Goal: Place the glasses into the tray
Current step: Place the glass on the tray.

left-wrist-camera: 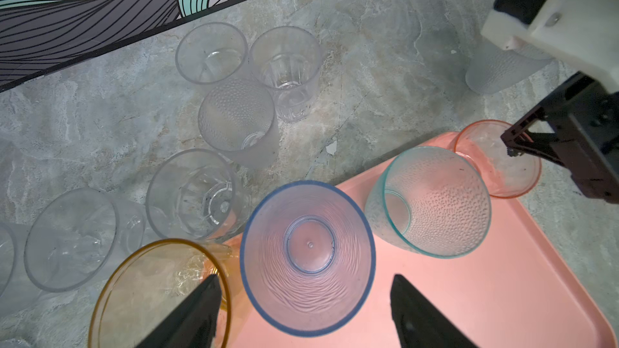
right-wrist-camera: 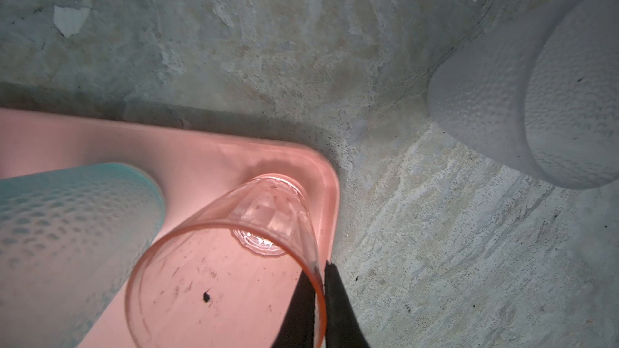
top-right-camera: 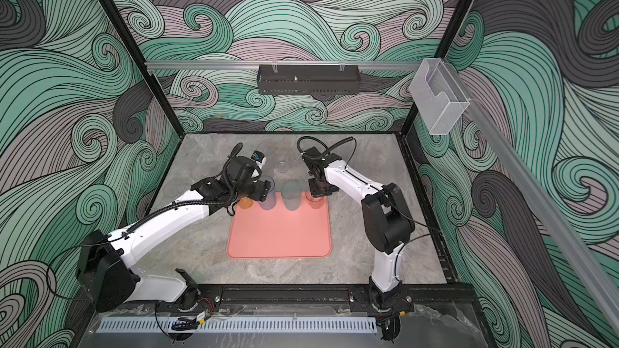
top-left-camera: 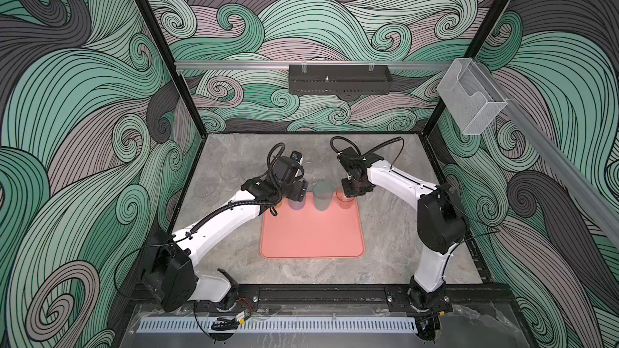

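Wide open, my left gripper [left-wrist-camera: 305, 279] hangs above the blue-violet glass [left-wrist-camera: 308, 256]. Its fingers stand clear on either side of the rim and hold nothing. My right gripper [right-wrist-camera: 318, 271] is pinched on the wall of the short reddish glass [right-wrist-camera: 217, 279], with one finger inside the rim and one outside.

Both top views show the bench [top-left-camera: 385, 246] with the tray [top-left-camera: 311, 236] lying flat near its middle. Most of the tray floor is bare. The coloured glasses stand in a row along the tray's far edge. From my left they are the blue-violet glass, the teal glass [top-left-camera: 322, 197] and the short reddish glass in the far right corner. My left arm hides most of the far left corner in the top views, and the amber glass [top-right-camera: 247, 203] shows only as an orange patch there.

My left wrist view shows part of the amber glass's rim, close beside the blue-violet one. I cannot tell whether its base sits wholly inside the tray's rim. That view also shows the clear glasses [left-wrist-camera: 237, 122], which are almost lost against the bench from above. They are grouped upright on the bench beyond the tray's far left corner, several of them touching.

My right wrist view shows the reddish glass's base set on the tray floor, just inside the corner. A frosted clear glass [right-wrist-camera: 552, 95] stands on the bench, apart from that corner.
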